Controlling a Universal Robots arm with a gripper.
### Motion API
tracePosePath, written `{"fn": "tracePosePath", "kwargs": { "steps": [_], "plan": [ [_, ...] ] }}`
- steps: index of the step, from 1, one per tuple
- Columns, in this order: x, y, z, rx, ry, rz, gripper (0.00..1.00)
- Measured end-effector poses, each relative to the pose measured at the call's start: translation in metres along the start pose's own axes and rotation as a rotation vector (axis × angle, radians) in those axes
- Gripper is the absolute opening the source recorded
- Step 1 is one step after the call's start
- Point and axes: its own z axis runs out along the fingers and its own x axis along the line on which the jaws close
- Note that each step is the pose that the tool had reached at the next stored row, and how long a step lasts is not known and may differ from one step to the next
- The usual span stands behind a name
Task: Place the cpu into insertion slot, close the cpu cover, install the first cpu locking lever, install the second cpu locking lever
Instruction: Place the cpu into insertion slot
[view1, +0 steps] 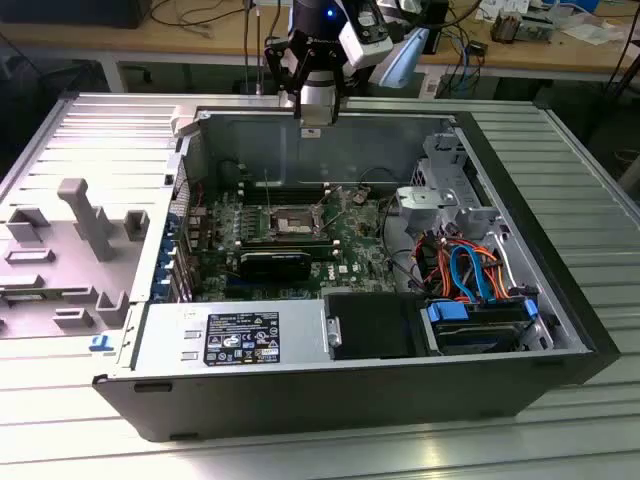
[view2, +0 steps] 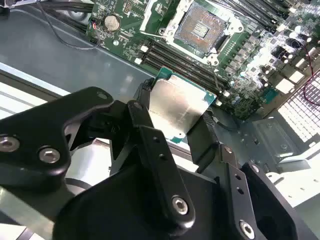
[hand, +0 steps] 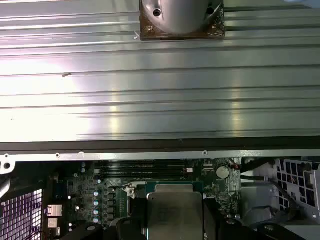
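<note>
We hold the chip (view2: 177, 107) clamped by two opposite edges between the black fingers (view2: 143, 99) of the gripper (view1: 312, 122), its silvery top turned toward the second wrist view. It hangs high over the case (view1: 250, 140), near the wall at the back of the exterior view and well apart from the socket (view2: 202, 27) on the green board (view2: 240, 65). We judge the chip light and stiff, yet delicate underneath, so the bare edges are the place to grip. The socket looks uncovered, as far as we can tell. Memory slots (view2: 180, 62) lie just beside it, and the case walls hem the approach.
</note>
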Motion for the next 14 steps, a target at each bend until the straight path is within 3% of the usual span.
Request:
{"fn": "tracePosePath", "kwargs": {
  "steps": [7, 14],
  "plan": [
    [0.0, -0.0005, -0.0001, 0.0003, 0.0001, 0.0, 0.54],
    [-0.0002, -0.0112, 0.0001, 0.0025, -0.0038, 0.041, 0.54]
  ]
}}
